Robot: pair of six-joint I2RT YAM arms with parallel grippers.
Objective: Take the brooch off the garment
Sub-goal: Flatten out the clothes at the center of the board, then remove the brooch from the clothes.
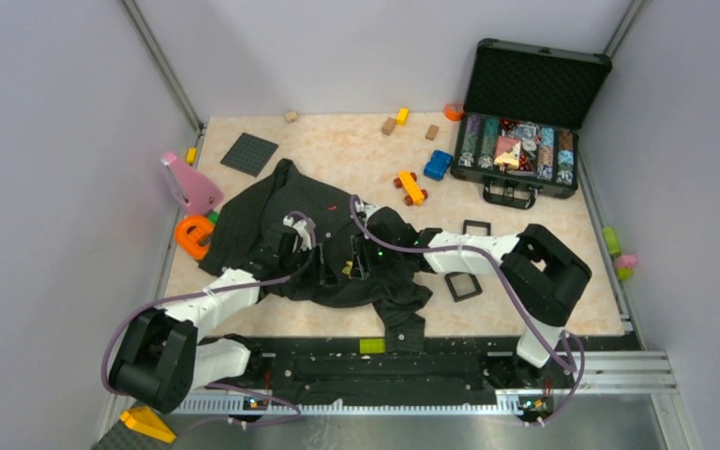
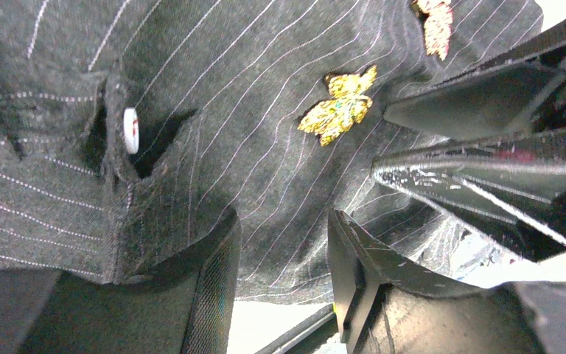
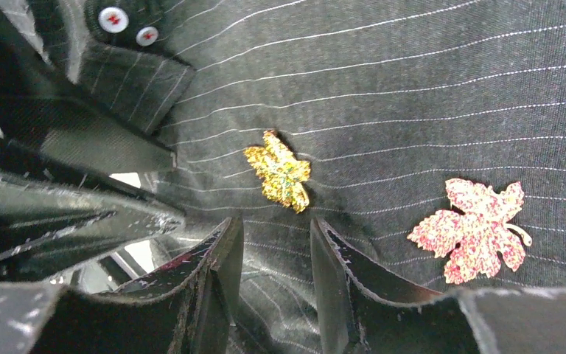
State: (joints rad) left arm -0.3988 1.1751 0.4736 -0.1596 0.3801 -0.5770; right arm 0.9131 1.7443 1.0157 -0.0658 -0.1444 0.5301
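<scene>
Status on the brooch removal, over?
Left claw open, garment fabric between jaws. Right claw open, just short of gold brooch, still pinned on. Red leaf pin beside it; nothing covering the brooch.

Plain pale grey-lilac walls (image 1: pixel 56 112) close round the bench (image 1: pixel 337 141) on three sides. Its top is beige and marbled, evenly lit, with slim metal posts (image 1: pixel 164 66) in the back corners.

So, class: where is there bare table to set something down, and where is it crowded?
Free: the patch between the grey baseplate, the wooden block and the shirt. Crowded: where the left claw and right claw meet over the shirt.
</scene>
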